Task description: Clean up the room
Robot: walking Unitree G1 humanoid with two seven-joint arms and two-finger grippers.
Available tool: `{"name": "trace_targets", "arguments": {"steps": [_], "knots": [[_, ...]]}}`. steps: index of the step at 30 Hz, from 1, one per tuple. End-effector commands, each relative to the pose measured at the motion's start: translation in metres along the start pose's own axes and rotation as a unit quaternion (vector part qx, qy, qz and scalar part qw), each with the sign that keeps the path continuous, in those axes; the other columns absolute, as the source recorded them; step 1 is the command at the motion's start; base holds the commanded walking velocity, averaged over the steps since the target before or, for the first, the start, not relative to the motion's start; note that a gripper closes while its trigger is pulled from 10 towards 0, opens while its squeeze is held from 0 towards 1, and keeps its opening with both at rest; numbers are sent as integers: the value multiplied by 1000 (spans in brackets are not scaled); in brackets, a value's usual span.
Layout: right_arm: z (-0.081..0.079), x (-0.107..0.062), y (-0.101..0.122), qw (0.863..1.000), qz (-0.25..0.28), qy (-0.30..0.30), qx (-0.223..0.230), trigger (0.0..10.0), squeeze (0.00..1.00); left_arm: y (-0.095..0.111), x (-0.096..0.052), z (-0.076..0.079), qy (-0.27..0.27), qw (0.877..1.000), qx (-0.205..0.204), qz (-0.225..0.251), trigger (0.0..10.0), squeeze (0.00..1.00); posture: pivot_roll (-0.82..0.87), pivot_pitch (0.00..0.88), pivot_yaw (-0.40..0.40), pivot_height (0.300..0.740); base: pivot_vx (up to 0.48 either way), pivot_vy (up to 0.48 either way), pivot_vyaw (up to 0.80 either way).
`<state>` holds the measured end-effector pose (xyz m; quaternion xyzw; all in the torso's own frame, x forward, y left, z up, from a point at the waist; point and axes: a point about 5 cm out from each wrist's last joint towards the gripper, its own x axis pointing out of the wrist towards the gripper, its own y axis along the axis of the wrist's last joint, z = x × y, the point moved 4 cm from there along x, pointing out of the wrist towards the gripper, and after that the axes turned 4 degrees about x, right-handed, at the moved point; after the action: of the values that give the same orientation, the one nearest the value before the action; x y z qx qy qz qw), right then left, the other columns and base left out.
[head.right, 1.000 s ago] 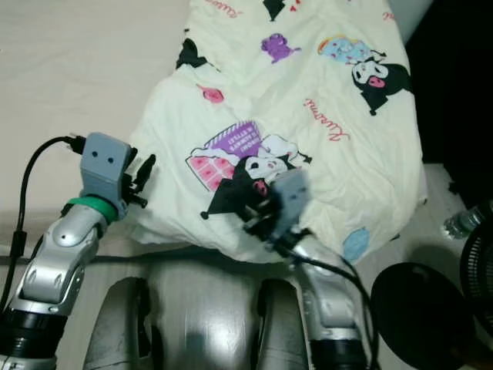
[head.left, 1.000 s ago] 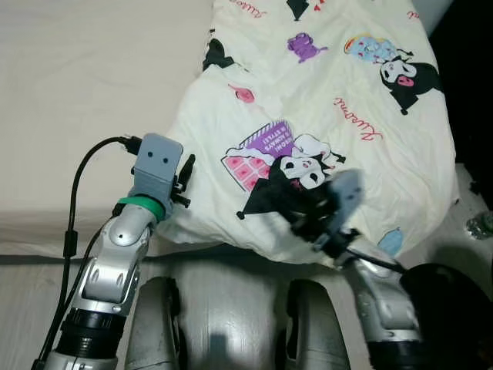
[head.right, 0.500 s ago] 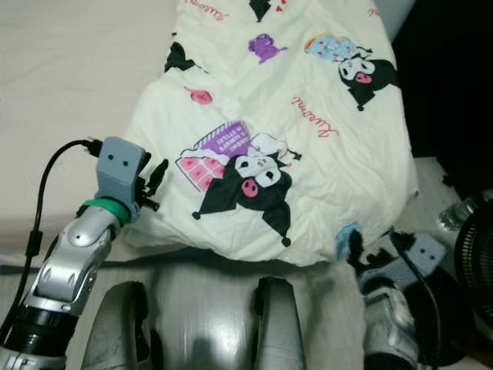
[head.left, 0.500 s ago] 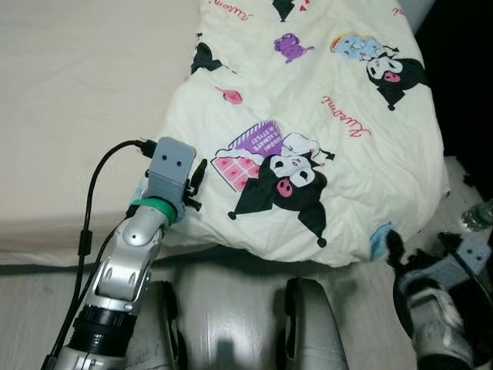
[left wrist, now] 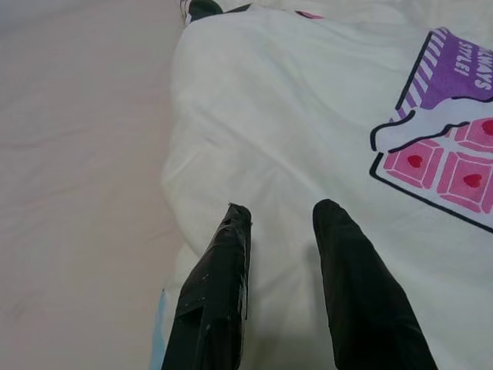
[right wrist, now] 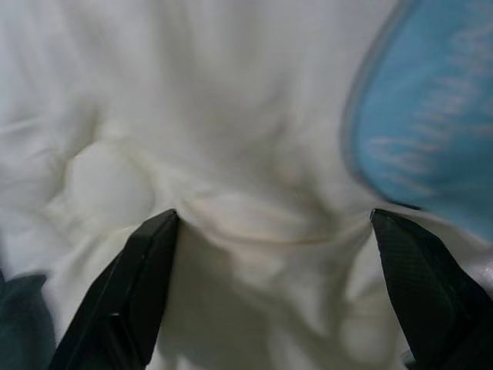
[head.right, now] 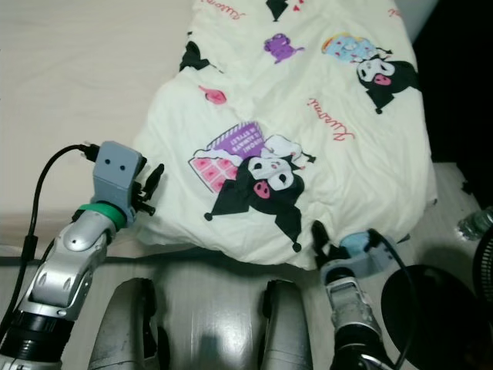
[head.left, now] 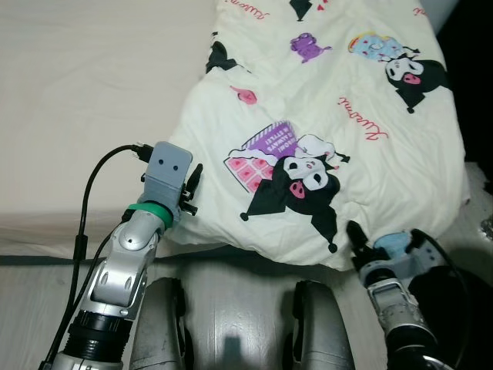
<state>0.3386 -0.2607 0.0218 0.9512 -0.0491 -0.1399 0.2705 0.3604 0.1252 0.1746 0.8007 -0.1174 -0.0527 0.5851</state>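
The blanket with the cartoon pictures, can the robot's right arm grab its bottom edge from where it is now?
Probably yes. The right gripper is open, its fingers spread on either side of a fold of the blanket at its near edge, not yet gripping it.

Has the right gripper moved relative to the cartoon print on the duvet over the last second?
Yes. The right gripper has left the black cartoon figure and now sits at the duvet hanging edge, fingers open around a fold.
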Motion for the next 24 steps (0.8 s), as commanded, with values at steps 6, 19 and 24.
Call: {"name": "trace_targets", "arguments": {"steps": [6, 19, 24], "knots": [[8, 5, 37, 997, 61, -51, 16, 10000, 0, -5, -5, -2, 0, 1000, 6, -13, 10000, 0, 110, 211, 99, 575, 0, 0, 0], [-24, 20, 81, 997, 67, -15, -25, 10000, 0, -5, -12, -8, 5, 1000, 10, -23, 10000, 0, 148, 222, 111, 575, 0, 0, 0], [-11, 21, 66, 996, 39, -81, -18, 10000, 0, -7, -15, -11, 7, 1000, 12, -26, 10000, 0, 165, 224, 114, 575, 0, 0, 0]]}}
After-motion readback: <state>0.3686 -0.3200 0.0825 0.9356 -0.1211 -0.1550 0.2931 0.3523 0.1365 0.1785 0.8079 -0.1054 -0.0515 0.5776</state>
